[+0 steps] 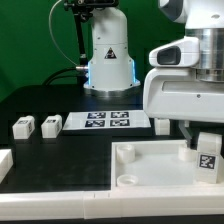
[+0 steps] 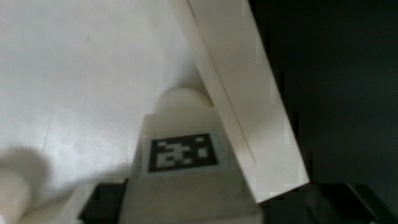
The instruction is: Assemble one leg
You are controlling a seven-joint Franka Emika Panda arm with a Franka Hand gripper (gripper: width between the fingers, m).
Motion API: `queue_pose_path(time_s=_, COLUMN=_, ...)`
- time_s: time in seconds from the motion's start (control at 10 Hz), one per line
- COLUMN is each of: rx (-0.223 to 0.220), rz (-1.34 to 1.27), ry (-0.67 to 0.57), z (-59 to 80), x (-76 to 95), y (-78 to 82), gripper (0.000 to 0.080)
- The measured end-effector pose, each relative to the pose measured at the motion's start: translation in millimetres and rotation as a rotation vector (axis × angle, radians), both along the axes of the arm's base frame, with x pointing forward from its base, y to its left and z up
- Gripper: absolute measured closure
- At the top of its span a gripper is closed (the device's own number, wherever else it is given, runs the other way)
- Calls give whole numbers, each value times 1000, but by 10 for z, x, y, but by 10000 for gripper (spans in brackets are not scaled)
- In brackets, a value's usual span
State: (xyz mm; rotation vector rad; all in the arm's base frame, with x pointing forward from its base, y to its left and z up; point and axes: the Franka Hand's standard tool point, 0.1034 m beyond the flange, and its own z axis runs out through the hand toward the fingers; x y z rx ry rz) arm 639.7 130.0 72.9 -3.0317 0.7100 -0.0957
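Observation:
My gripper (image 1: 203,140) is open around a leg (image 1: 208,156), a small white block with a black-and-white tag. It stands in the corner of the large white tray (image 1: 150,160) at the exterior view's right. In the wrist view the leg (image 2: 180,140) sits between my two dark fingers (image 2: 103,200), tag facing the camera. It is close against the tray's raised wall (image 2: 235,90), on the white tray floor. Two more legs (image 1: 22,127) (image 1: 50,125) lie on the black table at the exterior view's left. Another leg (image 1: 161,125) lies beside the marker board.
The marker board (image 1: 100,121) lies flat behind the tray. The robot's white base (image 1: 108,60) stands at the back. A round corner socket (image 1: 127,181) shows in the tray's near corner. A white piece (image 1: 3,162) juts in at the exterior view's left edge.

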Motion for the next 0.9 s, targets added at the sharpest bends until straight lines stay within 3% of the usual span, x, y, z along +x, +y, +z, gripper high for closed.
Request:
queue_pose_path(time_s=0.1, rx=5, rz=-145, ry=9, z=-10, x=-14, y=-40, gripper=470)
queue_pose_path(time_s=0.2, rx=11, rz=-242, ry=10, z=-13, x=-15, y=-41, gripper=505)
queue_pose_path(time_s=0.5, rx=55, rz=-615, ry=33, z=-17, x=-7, y=-71, gripper=505)
queue_pose_path(time_s=0.8, rx=194, rz=-1102, ry=84, z=-41, x=13, y=-124, gripper=505)
queue_pose_path(time_s=0.9, rx=211, rz=-1216, ry=98, z=-41, x=15, y=-123, gripper=505)
